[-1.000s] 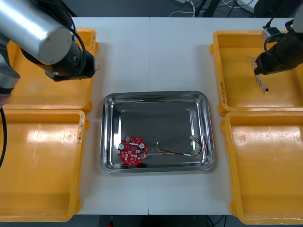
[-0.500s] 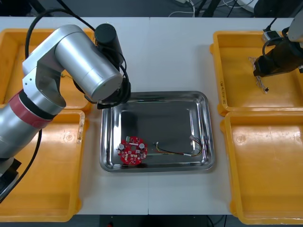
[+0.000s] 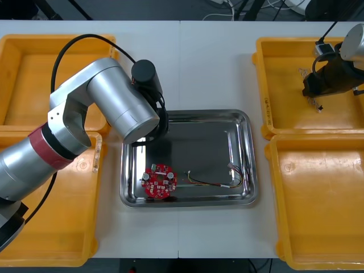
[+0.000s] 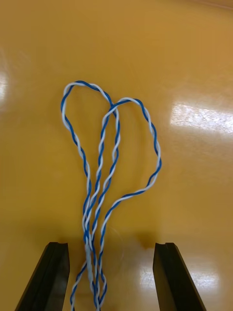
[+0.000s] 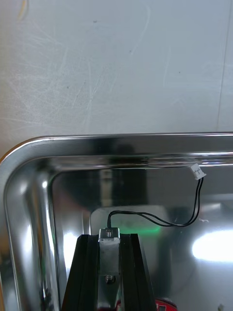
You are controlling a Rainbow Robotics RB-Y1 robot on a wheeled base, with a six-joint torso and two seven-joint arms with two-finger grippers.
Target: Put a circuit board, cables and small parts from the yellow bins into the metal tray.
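Front view: the metal tray (image 3: 205, 115) sits mid-table (image 3: 187, 62), bare and shiny inside. A round red circuit board (image 3: 160, 181) lies on its floor at 7 o'clock. A red and yellow cable (image 3: 215, 182) lies at 5 o'clock, apart from the board. The left arm (image 3: 114, 108) reaches in from 9 o'clock. Its bulk covers the tray's 10 o'clock corner and blocks part of the right edge of the far left yellow bin (image 3: 34, 85). The near left yellow bin (image 3: 51, 210) is at 8 o'clock from the tray and the near right yellow bin (image 3: 318, 199) at 4 o'clock.

The right gripper (image 3: 311, 91) is over the far right yellow bin (image 3: 281, 85), at 2 o'clock from the tray. The twisted blue and white cable (image 3: 314, 102) shows just beside it on the bin floor.

Left wrist view: the left gripper (image 5: 109, 243) is clenched on a small metal part (image 5: 109, 234), its fingers (image 5: 82, 272) apart only by the part's width. A black cable (image 5: 160, 221) runs from the part in a sagging curve up to a white connector (image 5: 196, 171), which sits by the tray's inner wall just under the rim. The gripper is inside the tray's corner, over the floor. Cannot tell whether the part or its cable touches the steel. Bare table lies beyond the rim.

Right wrist view: the right gripper's fingers (image 4: 51, 277) stand wide apart, released, grasping nothing. The blue and white cable lies on the bin floor in two loops spread beyond the fingertips. Its gathered strands pass between the fingers, closer to one than the other.
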